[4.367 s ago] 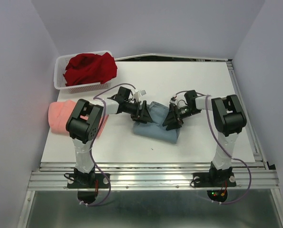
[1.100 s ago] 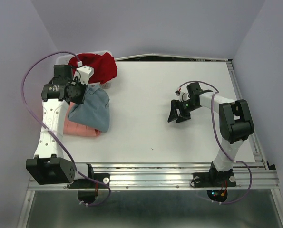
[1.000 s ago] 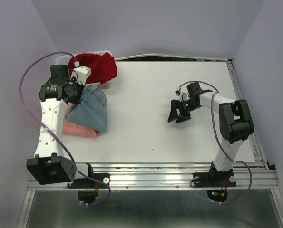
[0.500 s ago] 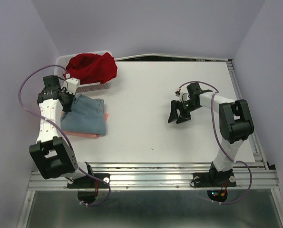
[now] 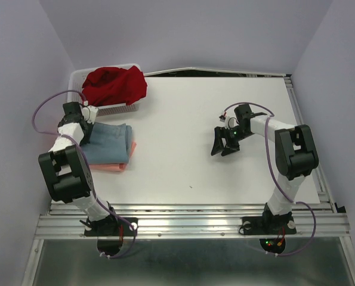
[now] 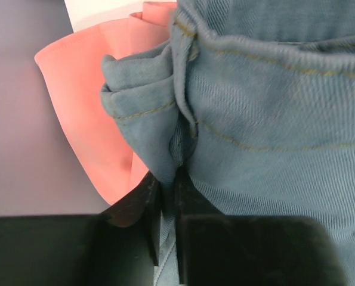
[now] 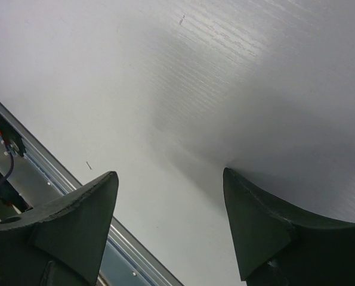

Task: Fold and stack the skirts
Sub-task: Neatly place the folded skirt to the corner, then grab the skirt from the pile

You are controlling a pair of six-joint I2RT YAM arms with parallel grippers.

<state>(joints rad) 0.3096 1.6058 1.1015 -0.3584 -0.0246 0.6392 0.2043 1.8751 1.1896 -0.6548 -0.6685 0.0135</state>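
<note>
The folded blue-grey skirt (image 5: 108, 143) lies on top of the salmon-pink skirt (image 5: 113, 167) at the table's left side. My left gripper (image 5: 85, 127) sits at that stack's left edge. In the left wrist view its jaws (image 6: 168, 196) are nearly closed, pinching a fold of the blue-grey skirt (image 6: 272, 107), with the pink skirt (image 6: 88, 107) underneath. The dark red skirt (image 5: 114, 83) is bunched in the white basket (image 5: 114, 110). My right gripper (image 5: 222, 145) hovers open over bare table at centre right, with nothing between its fingers (image 7: 82, 220).
The white mesh basket stands at the back left corner, just behind the stack. The table's white top (image 5: 189, 161) stretches between the two arms. A metal rail (image 5: 189, 217) runs along the near edge; purple walls close in on both sides.
The left arm has swung left and up, then down, laying the blue-grey skirt flat on the pink one. Its jaws have nearly closed. The right arm has shifted and turned slightly.
</note>
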